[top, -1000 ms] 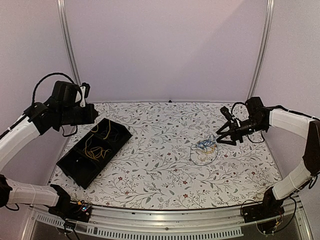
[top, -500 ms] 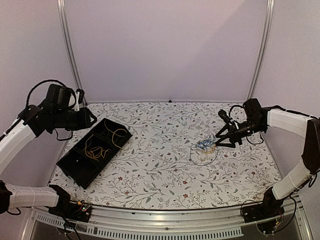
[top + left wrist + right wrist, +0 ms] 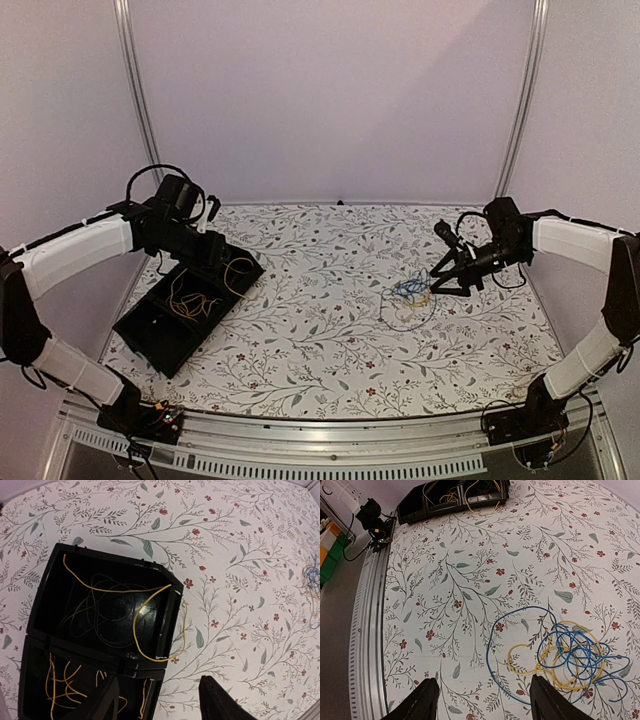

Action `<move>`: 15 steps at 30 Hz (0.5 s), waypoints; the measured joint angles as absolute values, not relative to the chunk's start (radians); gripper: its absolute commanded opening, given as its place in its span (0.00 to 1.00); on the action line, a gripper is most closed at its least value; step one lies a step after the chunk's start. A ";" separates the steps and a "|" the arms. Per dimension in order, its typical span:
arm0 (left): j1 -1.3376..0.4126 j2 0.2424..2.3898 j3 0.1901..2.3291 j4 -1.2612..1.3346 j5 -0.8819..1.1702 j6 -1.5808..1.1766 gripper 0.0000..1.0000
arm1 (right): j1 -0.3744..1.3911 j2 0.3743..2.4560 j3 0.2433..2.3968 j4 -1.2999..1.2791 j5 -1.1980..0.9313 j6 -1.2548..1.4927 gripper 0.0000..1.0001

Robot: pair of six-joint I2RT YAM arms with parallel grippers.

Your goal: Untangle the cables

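A tangle of blue and yellow cables [image 3: 410,292] lies on the flowered table right of centre, and fills the lower right of the right wrist view [image 3: 570,655]. My right gripper [image 3: 440,262] hovers open just beside it, nothing between its jaws [image 3: 482,682]. At the left stands a black tray [image 3: 150,335] with compartments. A yellow cable [image 3: 150,625] lies in its far compartment and loops out over the rim onto the table. Thin dark cables [image 3: 95,610] lie in that same compartment; more yellow cables [image 3: 60,680] fill the middle one. My left gripper [image 3: 160,690] hangs open over the tray's right edge [image 3: 215,250].
The tray [image 3: 165,575] sits near the table's left edge. The table's metal front rail [image 3: 370,630] and a black fitting with loose wiring [image 3: 372,515] show in the right wrist view. Thick black arm cables loop off both wrists.
My left arm swung right and down over the tray and its jaws opened. The yellow cable that hung from it now lies across the far compartment. The right gripper barely shifted.
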State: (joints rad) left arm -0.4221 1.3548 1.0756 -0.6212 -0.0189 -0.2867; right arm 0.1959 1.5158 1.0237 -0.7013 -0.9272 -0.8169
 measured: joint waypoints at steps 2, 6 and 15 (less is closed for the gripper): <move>-0.421 1.419 1.104 -0.610 -0.049 -0.233 0.55 | 0.197 1.521 1.024 -0.707 -0.926 -0.824 0.66; -0.414 1.547 1.167 -0.587 -0.081 -0.142 0.54 | 0.202 1.537 1.029 -0.724 -0.920 -0.832 0.66; -0.367 1.711 1.200 -0.535 -0.086 -0.049 0.42 | 0.211 1.546 1.038 -0.744 -0.915 -0.839 0.66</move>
